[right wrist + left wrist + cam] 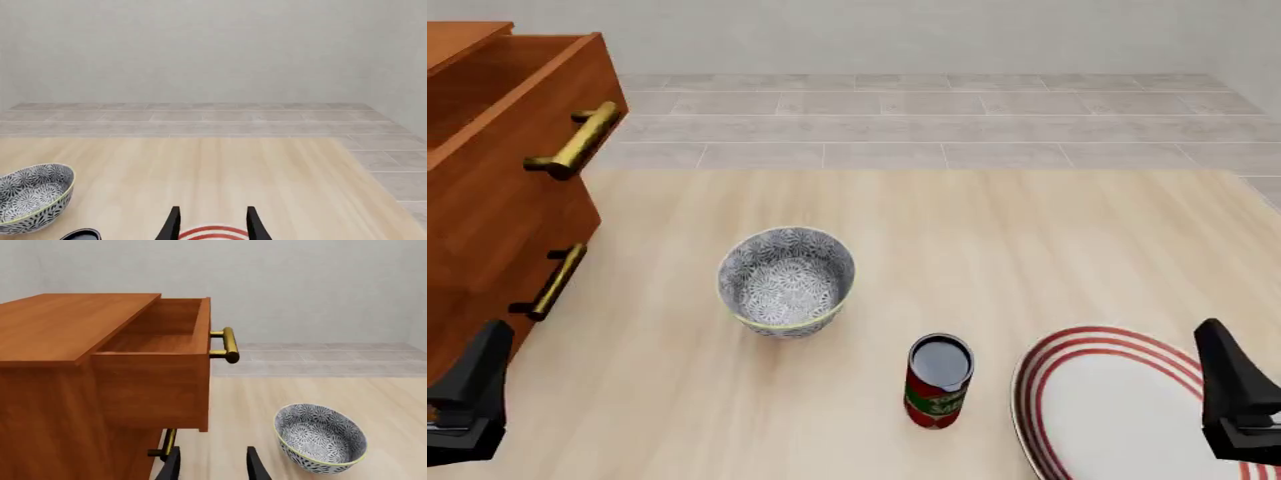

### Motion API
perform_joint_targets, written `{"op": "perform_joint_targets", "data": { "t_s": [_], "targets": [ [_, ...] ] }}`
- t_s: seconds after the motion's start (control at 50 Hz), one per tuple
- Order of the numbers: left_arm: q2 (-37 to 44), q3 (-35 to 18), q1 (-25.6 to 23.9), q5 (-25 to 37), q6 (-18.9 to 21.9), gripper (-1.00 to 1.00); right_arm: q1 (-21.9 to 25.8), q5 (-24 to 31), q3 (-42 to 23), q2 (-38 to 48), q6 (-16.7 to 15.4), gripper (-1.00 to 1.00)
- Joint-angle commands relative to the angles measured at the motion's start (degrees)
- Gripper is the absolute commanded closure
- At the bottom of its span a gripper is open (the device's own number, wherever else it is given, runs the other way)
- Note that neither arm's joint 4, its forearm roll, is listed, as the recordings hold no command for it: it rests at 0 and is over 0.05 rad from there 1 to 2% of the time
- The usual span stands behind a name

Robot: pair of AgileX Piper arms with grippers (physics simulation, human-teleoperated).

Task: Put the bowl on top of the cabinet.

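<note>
Bowl (786, 280) upright on desk (1028, 250), right of cabinet (487, 200), apart from it, untouched. Can (938, 381) and plate (1121, 405) sit farther from cabinet. Left claw (212, 465) fingers apart, empty, nearest bowl, likely picker. Right claw (212, 222) apart, idle over plate.

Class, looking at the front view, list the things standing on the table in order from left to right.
cabinet → bowl → can → red-ringed plate
</note>
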Motion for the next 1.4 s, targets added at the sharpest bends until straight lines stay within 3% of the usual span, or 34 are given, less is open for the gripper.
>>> {"op": "perform_joint_targets", "data": {
  "t_s": [0.02,0.42,0.48,0.5,0.52,0.54,0.62,0.66,0.68,0.72,0.92,0.98,1.0,1.12,1.16,1.4],
  "targets": [
    [0.4,-0.1,-0.2,-0.1,0.3,-1.00,-0.3,-0.6,-0.1,1.0,0.1,-1.00],
    [-0.1,-1.3,-2.0,0.7,1.4,-1.00,-0.2,-0.5,-0.1,1.1,-0.2,-1.00],
    [4.1,-2.1,-3.2,-0.2,0.6,-1.00,-0.2,-0.4,0.0,1.1,-0.1,-1.00],
    [3.3,-2.6,-3.1,-0.1,2.7,-1.00,-0.3,-0.4,0.0,0.9,0.0,-1.00],
    [8.1,-3.9,-2.6,-2.0,0.1,-1.00,-0.3,-0.3,0.0,0.7,-0.1,-1.00],
    [14.4,-4.7,-3.8,-4.8,-2.2,-1.00,-0.3,-0.3,0.0,0.7,-0.2,-1.00],
    [13.9,-7.6,-7.1,-2.3,1.3,-1.00,-0.3,0.0,-0.1,0.4,-0.1,-1.00],
    [13.7,-9.8,-8.6,-0.1,1.6,-1.00,-0.4,0.1,-0.1,0.2,0.0,-1.00],
    [14.6,-10.9,-8.3,0.6,-0.4,-1.00,-0.4,0.1,-0.1,0.2,0.1,-1.00],
    [14.5,-12.3,-10.9,2.4,1.7,-1.00,-0.4,0.1,-0.1,0.0,0.2,-1.00],
    [17.6,-17.4,-17.3,7.1,1.4,-1.00,-0.5,-0.1,-0.1,-0.1,0.4,-1.00],
    [20.1,-18.7,-19.2,7.5,2.1,-1.00,-0.7,-0.2,-0.1,-0.1,0.6,-1.00],
    [20.6,-18.7,-19.5,7.3,4.4,-1.00,-0.6,-0.2,-0.1,-0.1,0.6,-1.00],
    [24.7,-20.0,-22.5,7.2,3.9,-1.00,-0.7,-0.2,0.0,-0.2,0.4,-1.00],
    [25.0,-20.4,-23.9,7.2,5.5,-1.00,-0.7,-0.2,-0.1,-0.2,0.4,-1.00],
    [35.4,-23.6,-28.2,5.7,3.7,-1.00,-0.8,-0.2,0.0,-0.2,0.1,-1.00]
  ]
}}
